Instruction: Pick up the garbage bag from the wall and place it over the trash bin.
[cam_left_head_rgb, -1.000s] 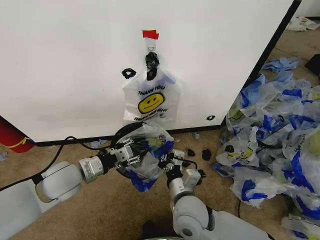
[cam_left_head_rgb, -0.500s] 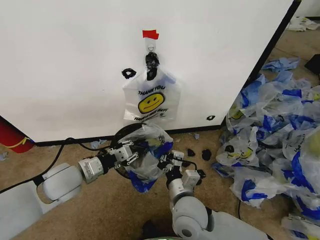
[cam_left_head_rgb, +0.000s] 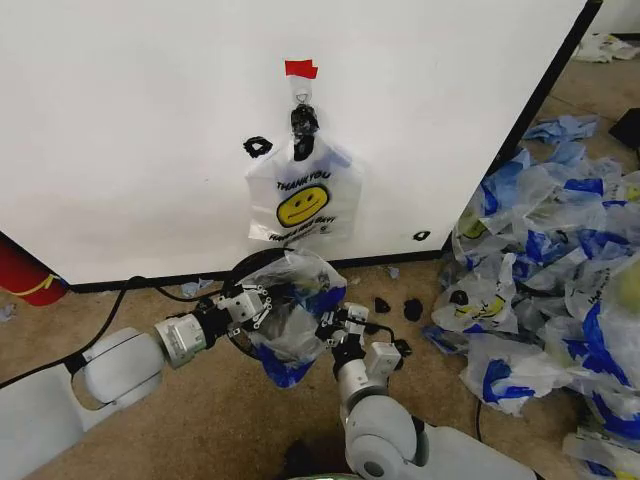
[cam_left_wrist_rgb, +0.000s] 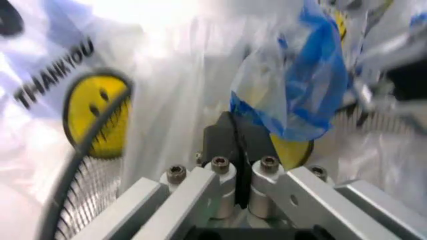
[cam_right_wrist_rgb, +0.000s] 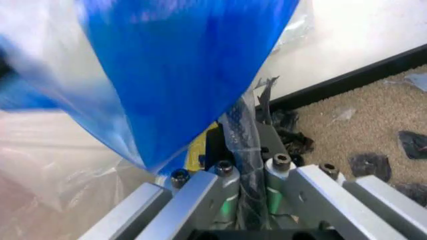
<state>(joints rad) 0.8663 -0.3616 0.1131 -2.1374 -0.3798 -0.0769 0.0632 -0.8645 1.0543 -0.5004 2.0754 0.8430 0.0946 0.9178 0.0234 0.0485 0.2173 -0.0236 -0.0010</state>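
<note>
Stretching, head view: both grippers hold one garbage bag (cam_left_head_rgb: 290, 320) between them at lower centre of the frame, over the trash bin (cam_left_head_rgb: 243, 268), whose black rim curves out just behind the bag's upper left edge.
Left gripper, head view: the left gripper (cam_left_head_rgb: 262, 303) comes in from lower left and meets the bag's left side.
Right gripper, head view: the right gripper (cam_left_head_rgb: 332, 330) rises from bottom centre and meets the bag's right side (the two stand near each other, bag between).
Wall, head view: the wall (cam_left_head_rgb: 130, 130) fills the upper frame; a second smiley bag (cam_left_head_rgb: 302, 195) hangs on it at centre, directly above the bin.
Left wrist view: the left gripper (cam_left_wrist_rgb: 235, 145) has its fingers pressed together on thin plastic; a mesh bin wall (cam_left_wrist_rgb: 87, 200) shows at lower left.
Right wrist view: the right gripper (cam_right_wrist_rgb: 241, 145) is clamped on a twisted strand of plastic, blue handle film above.
Key relation: the bin's mouth lies behind and below the held bag, toward the wall, so I judge the film must go back and down; the left gripper is nearer the rim.
</note>
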